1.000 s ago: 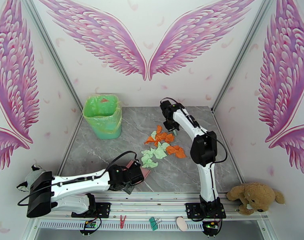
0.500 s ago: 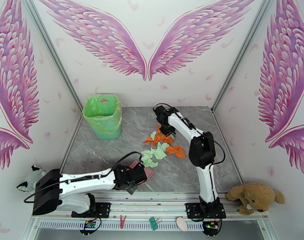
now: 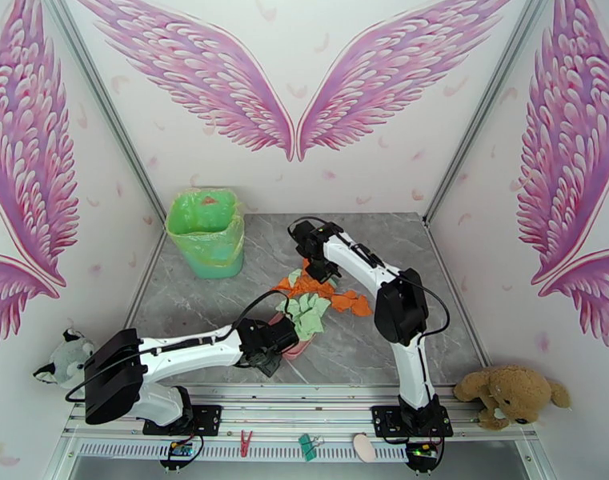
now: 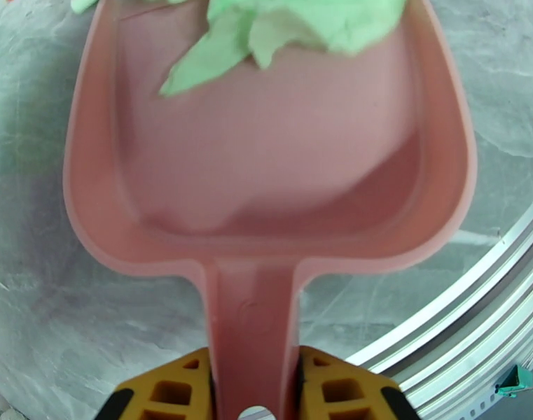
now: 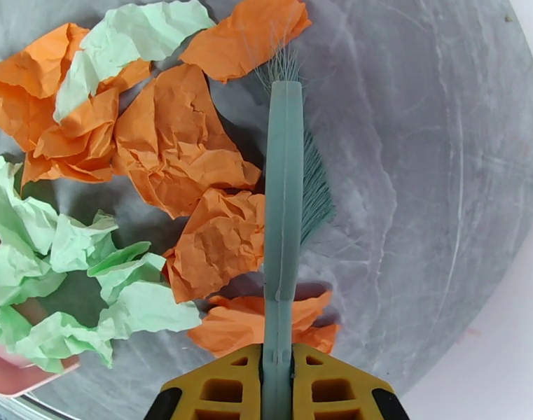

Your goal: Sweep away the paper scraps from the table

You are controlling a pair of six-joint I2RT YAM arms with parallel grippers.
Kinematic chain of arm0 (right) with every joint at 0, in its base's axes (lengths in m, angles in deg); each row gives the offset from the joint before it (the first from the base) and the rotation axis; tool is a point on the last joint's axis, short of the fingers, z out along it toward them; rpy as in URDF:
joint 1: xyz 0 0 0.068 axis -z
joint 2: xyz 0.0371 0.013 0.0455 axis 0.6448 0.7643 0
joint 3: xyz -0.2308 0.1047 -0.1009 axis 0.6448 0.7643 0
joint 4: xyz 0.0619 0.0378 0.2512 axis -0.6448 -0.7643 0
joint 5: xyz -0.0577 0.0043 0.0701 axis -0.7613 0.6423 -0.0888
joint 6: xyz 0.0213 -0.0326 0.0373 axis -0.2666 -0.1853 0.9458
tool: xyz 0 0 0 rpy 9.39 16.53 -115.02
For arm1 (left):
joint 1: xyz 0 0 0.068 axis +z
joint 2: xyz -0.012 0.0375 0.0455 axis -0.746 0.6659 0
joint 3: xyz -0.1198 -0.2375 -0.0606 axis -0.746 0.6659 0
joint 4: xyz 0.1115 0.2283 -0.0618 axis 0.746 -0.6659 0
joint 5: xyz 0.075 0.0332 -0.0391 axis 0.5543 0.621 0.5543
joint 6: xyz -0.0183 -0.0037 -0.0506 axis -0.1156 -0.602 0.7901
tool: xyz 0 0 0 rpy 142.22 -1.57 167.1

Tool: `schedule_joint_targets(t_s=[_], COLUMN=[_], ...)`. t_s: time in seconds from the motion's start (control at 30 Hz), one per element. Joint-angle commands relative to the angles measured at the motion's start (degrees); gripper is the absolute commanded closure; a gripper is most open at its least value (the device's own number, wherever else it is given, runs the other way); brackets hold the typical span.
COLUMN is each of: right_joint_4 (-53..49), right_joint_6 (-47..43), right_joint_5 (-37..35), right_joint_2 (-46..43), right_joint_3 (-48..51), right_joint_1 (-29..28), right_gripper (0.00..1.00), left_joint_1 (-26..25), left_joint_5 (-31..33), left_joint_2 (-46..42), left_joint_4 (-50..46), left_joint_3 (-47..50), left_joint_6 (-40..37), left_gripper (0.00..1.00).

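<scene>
Left gripper (image 4: 254, 376) is seen clamped narrow on the handle of the pink dustpan (image 4: 266, 176). Against a second ago, arm and pan are pushed further in from the near left toward the middle of the table (image 3: 216, 306)

Paper scraps (image 3: 308, 307) are now gathered into a tighter heap at the table's centre and shifted left. The mint ones that lay ahead of the pan are now lapped over its front lip

Right gripper (image 5: 279, 372) is closed tight on the handle of the green brush (image 5: 285, 169). It has been carried leftward along the far side of the heap since the earlier frame

Left wrist view: mint scraps are noted in the pan's mouth, and the rear of the pan is bare

Right wrist view: bristles are seen against the orange scraps, with the mint ones further left and a pink pan corner tucked beneath them

Overhead: a few orange scraps lie at the heap's right edge, just beside the right arm
</scene>
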Motion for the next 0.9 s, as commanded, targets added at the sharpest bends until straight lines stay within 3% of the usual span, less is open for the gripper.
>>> schedule_joint_targets(t_s=[0.0,0.67,0.87], right_joint_4=[-2.8,-3.1,-2.8], right_joint_6=[0.6,2.1,3.9], right_joint_5=[5.0,12.3,9.9], right_joint_2=[-1.2,-9.9,-12.7], right_joint_3=[1.8,8.1,7.5], right_joint_1=[-2.2,-4.5,-4.0], right_gripper=[1.0,1.0,1.0], left_joint_1=[0.9,7.2,8.2], left_joint_5=[-1.9,-3.2,-3.0], left_joint_2=[2.6,11.7,13.4], left_joint_4=[0.8,7.4,8.2], left_joint_3=[-2.6,-9.7,-12.2], left_joint_6=[-3.0,-8.2,-9.0], left_gripper=[1.0,1.0,1.0])
